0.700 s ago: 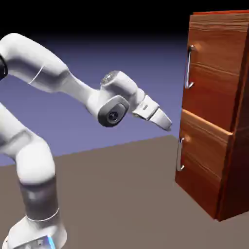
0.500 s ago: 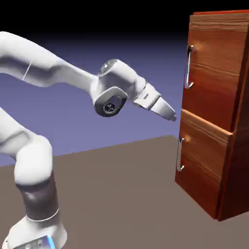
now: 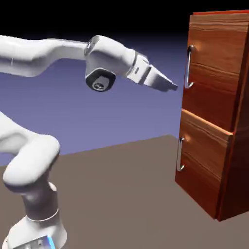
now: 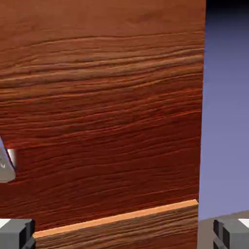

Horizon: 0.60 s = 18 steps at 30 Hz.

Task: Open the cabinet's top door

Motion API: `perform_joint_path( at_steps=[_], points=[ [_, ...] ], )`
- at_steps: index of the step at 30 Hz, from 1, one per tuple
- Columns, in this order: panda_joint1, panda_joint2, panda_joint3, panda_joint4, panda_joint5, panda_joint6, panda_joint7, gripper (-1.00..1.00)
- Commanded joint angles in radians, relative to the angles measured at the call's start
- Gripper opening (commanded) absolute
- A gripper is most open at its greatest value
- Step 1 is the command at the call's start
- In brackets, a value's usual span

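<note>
The cabinet (image 3: pixel 228 160) stands at the right of the exterior view, a tall reddish wood box. Its top door (image 3: pixel 214 63) is flush and carries a vertical silver handle (image 3: pixel 187 67) on its left side. My gripper (image 3: pixel 171 87) hovers just left of that handle's lower end, pointing at the door and touching nothing. In the hand view the top door (image 4: pixel 107 97) fills most of the picture. A bit of the handle (image 4: pixel 6 165) shows at the left edge. The gripper (image 4: pixel 124 236) is open, its grey fingertips (image 4: pixel 14 234) far apart with nothing between them.
Below the top door, the shorter lower panel (image 3: pixel 202 151) juts out slightly, with its own short handle (image 3: pixel 180 154). Its light top edge (image 4: pixel 116 219) crosses the bottom of the hand view. The brown table (image 3: pixel 121 194) spreads between the robot's base and the cabinet.
The arm has lifted and stretched toward the cabinet. The gripper rose from the level of the lower panel's top edge to the lower end of the top door's handle. The jaws stayed open.
</note>
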Motion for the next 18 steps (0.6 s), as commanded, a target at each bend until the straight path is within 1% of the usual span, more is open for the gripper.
perform_joint_path(
  at_steps=[1,18],
  points=[
    [-0.024,-0.013,0.02,0.01,0.044,-0.007,-0.023,0.0],
    [-0.44,-0.225,0.366,0.18,0.783,-0.13,-0.419,0.0]
  ],
)
